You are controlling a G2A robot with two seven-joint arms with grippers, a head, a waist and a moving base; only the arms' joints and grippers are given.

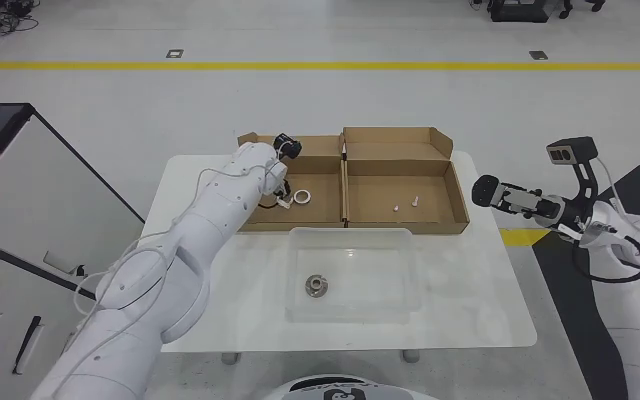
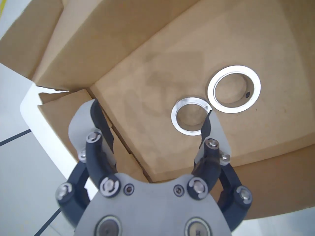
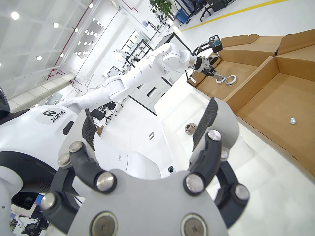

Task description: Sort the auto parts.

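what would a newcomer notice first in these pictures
The open left end effector hangs in the left cardboard box above two metal rings, a smaller ring beside a larger ring. Nearer the robot, a lone flanged hub lies in the clear tray.

Shiny metal rings, probably plastic tray

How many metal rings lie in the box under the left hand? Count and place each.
2. The larger ring lies flat on the box floor; the smaller ring lies right beside it, nearer the open left hand. None looks hidden.
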